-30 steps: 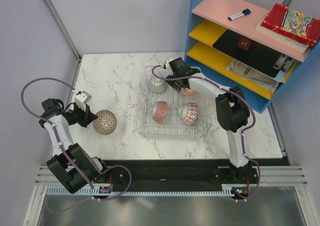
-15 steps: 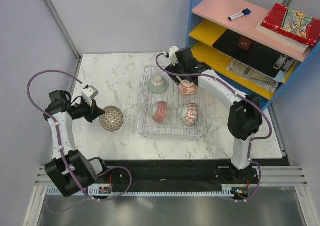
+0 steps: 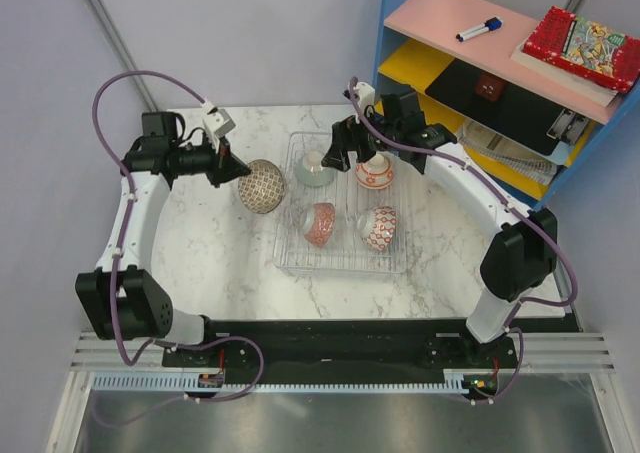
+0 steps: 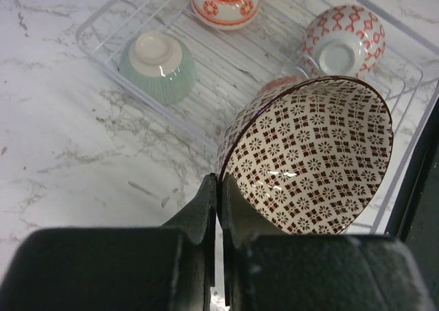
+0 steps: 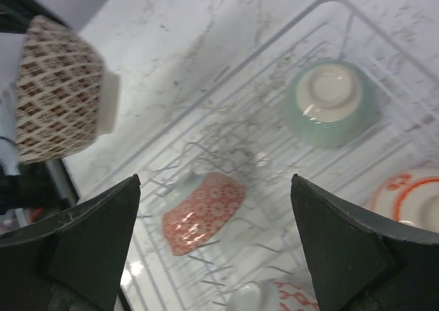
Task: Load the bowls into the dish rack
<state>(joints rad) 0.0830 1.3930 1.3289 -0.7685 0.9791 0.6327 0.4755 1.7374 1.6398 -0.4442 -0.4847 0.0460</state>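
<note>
A wire dish rack point(image 3: 290, 265) sits on a white marble worktop point(image 3: 215, 258), with a blue shelf unit point(image 3: 392, 33) behind its right side. Four bowls are inside the rack. A green bowl point(image 3: 315, 168) stands upside down in its back left part. An orange-ringed bowl point(image 3: 375, 174) stands upside down in its back right part. A red patterned bowl point(image 3: 320, 223) lies tilted on its side at the front left. A red lattice bowl point(image 3: 380, 228) lies on its side at the front right.

The left tool point(image 3: 232, 169) is just off the rack's left side, pressed together on the rim of a brown patterned bowl point(image 3: 262, 185). That bowl hangs on its side beside the rack's back left corner, its inside facing the tool.

The right tool point(image 3: 357, 153) hangs over the back of the rack, between the green and orange-ringed bowls. Its fingers point(image 5: 89, 242) are spread wide and hold nothing.
</note>
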